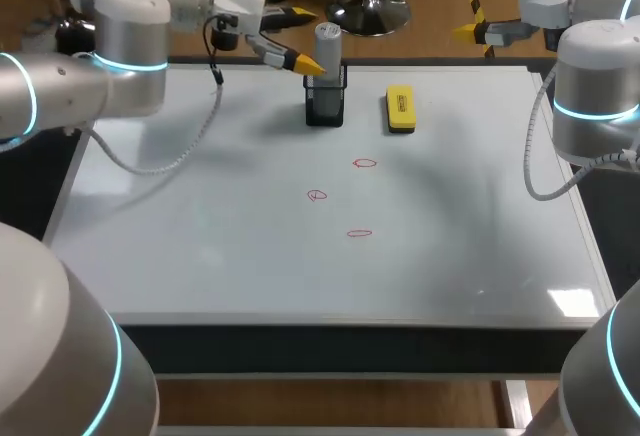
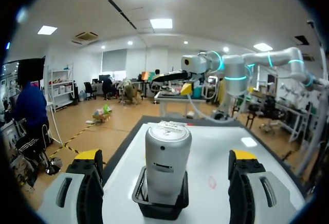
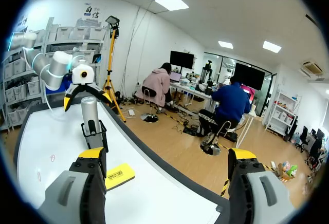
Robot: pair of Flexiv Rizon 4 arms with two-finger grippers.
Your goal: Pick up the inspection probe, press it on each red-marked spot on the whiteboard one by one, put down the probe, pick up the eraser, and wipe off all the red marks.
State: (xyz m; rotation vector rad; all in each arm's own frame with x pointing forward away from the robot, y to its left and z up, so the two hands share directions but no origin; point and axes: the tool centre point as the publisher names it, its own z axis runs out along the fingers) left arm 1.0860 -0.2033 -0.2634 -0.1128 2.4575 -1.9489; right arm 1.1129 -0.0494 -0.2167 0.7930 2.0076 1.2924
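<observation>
The grey cylindrical probe [image 1: 327, 48] stands upright in a black holder [image 1: 325, 104] at the back of the whiteboard [image 1: 200, 246]. My left gripper [image 1: 310, 38] is open beside the probe's top, a finger on either side without touching. In the left wrist view the probe [image 2: 167, 147] rises between the open left gripper [image 2: 166, 157]. The yellow eraser [image 1: 400, 108] lies right of the holder. Three red marks [image 1: 365, 164], [image 1: 317, 195], [image 1: 359, 233] sit mid-board. My right gripper [image 1: 472, 16] hangs open and empty beyond the far right edge; its own view shows the right gripper [image 3: 167, 154], probe [image 3: 90, 116] and eraser [image 3: 118, 175].
The board's raised frame [image 1: 350, 321] runs along the near edge. A grey cable [image 1: 215, 106] loops from my left arm over the board's left part. The right arm's cable [image 1: 535, 171] hangs by the right edge.
</observation>
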